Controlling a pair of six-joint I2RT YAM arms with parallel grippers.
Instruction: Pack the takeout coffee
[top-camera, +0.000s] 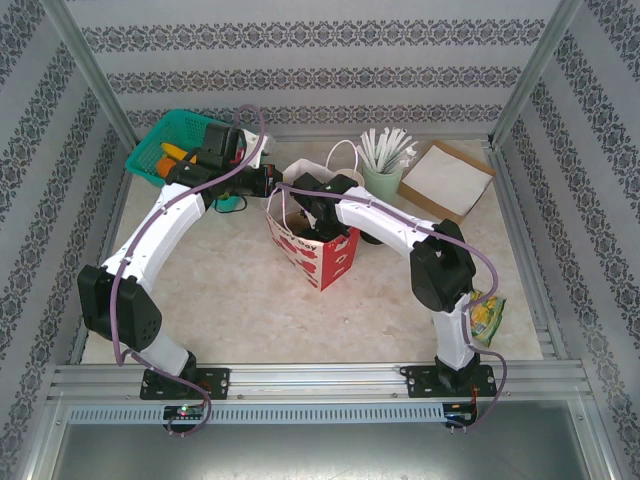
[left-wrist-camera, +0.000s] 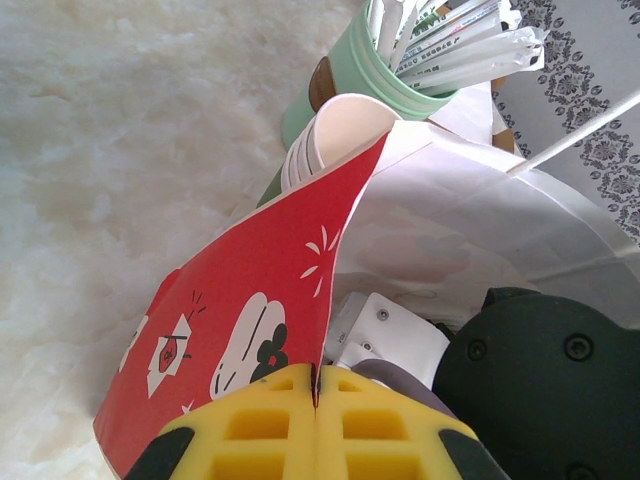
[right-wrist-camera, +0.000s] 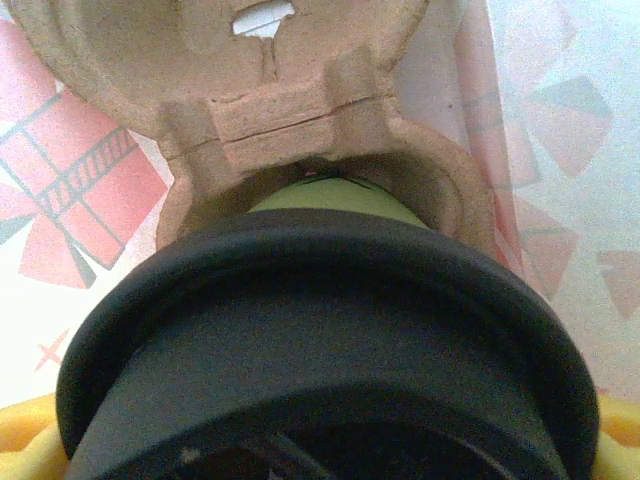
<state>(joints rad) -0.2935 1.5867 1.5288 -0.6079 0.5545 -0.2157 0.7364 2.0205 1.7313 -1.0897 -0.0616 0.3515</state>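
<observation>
Top view: left gripper (top-camera: 272, 188) sits on the left rim of the paper bag (top-camera: 325, 255), mid-table. My read is that it's there to hold the mouth open. Right gripper (top-camera: 312, 205) is down inside the bag mouth, so its load is hidden from this angle. Straw cup (top-camera: 381, 178) and flat cardboard box (top-camera: 447, 178) stand behind the bag, apart from the work. Teal basket (top-camera: 172, 140) is at far left.

Left wrist: yellow fingers (left-wrist-camera: 250, 430) are pressed together with the bag's red wall pinched in the seam between them. The wall is pulled taut, which leaves the white interior open for the other arm's black body (left-wrist-camera: 540, 370).

Right wrist: coffee cup's black lid (right-wrist-camera: 320, 340) is up close, with a strip of the green side showing past it. Yellow fingers (right-wrist-camera: 25, 435) flank the lid, jaws wide, apparently clamped on the cup. The brown pulp carrier (right-wrist-camera: 290, 110) is directly beyond, cup aimed at one well; can't tell if it's fully seated. Both are inside the bag, as red print shows through the white wall around them. Judgement: seating step, release now due.
</observation>
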